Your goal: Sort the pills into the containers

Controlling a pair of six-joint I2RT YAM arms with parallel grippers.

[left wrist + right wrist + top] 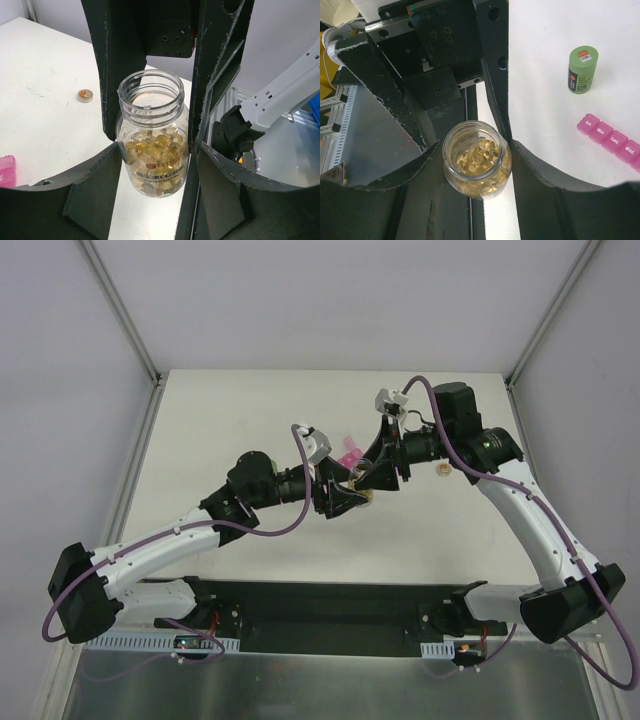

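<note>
**Two arms meeting over the table (250, 410).** The right gripper (475, 146), jaws about half apart, clamps the uncapped clear bottle (150, 90) by its sides, off the table; the left gripper (158, 148) straddles the bottle's lower body with jaws partly apart, and whether its pads press the wall cannot be told. The containers (610, 140), a pink row lettered Sun to Wed, lie on the table to one side of the right gripper's fingers, well apart from the bottle; a green bottle (582, 70) stands beyond them; the pills (479, 161), amber and heaped, all sit inside the clear bottle, between both pairs of fingers; a small round disc (86, 95) lies on the table beyond the left gripper.

**Risks:** the mouth is open and two grippers crowd one bottle, so a mistimed release or a cross-squeeze could twist it and scatter pills; tipping here, away from the containers, would pour onto the table; many pills could leave at once.

**Hidden:** the row's far end is cut off; whether its lids are latched is unreadable; from above, the wrists mask the bottle.
</note>
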